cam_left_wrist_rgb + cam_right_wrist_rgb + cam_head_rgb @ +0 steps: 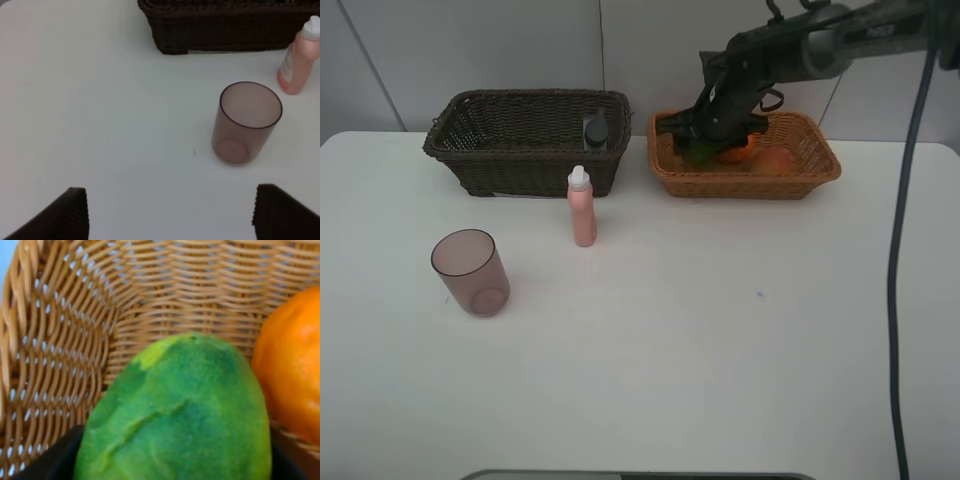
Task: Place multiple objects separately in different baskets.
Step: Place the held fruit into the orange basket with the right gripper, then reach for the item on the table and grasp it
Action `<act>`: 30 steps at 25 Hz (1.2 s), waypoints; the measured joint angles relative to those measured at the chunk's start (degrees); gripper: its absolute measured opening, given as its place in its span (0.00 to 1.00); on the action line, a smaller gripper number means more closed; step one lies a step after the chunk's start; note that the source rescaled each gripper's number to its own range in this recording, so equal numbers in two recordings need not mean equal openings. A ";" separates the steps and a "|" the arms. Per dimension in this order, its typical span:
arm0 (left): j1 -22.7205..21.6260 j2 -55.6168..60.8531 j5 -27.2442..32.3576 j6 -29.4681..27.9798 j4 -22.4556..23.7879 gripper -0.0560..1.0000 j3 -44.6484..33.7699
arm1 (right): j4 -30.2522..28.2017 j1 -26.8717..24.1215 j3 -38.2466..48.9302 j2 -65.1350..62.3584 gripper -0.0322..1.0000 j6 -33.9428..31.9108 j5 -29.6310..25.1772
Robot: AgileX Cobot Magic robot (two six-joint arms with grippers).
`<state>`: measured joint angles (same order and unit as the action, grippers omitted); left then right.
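I get bright, even light with only faint, soft shadows on the white table (720, 350). My right wrist view is soft, the green fruit (175, 410) blurring toward six o'clock.

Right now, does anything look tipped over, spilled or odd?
Nothing stands out: the cup and pink bottle stand upright on the table, and the right gripper holds the green fruit inside the tan basket.

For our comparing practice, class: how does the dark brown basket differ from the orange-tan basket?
The dark brown basket is deeper; the orange-tan basket is shallower. The dark brown one holds a dark bottle; the orange-tan one holds a green fruit and an orange. Both are rectangular wicker, side by side.
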<state>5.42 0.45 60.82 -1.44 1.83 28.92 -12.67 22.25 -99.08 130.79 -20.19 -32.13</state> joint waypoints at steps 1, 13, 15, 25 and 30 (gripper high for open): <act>0.00 0.00 0.00 0.00 0.00 0.86 0.00 | 0.00 0.00 0.00 0.00 0.65 -0.16 0.00; 0.00 0.00 0.00 0.00 0.00 0.86 0.00 | 0.84 0.29 0.00 -5.74 1.00 -0.21 -6.32; 0.00 0.00 0.00 0.00 0.00 0.86 0.00 | 1.64 0.29 0.00 -8.13 1.00 -0.21 -9.10; 0.00 0.00 0.00 0.00 0.00 0.86 0.00 | 1.94 -1.36 15.07 -24.71 1.00 0.00 -18.72; 0.00 0.00 0.00 0.00 0.00 0.86 0.00 | 2.55 -5.38 27.67 -37.83 1.00 3.51 -19.97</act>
<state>5.42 0.45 60.82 -1.44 1.83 28.92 -10.12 16.88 -71.41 92.96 -16.68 -52.10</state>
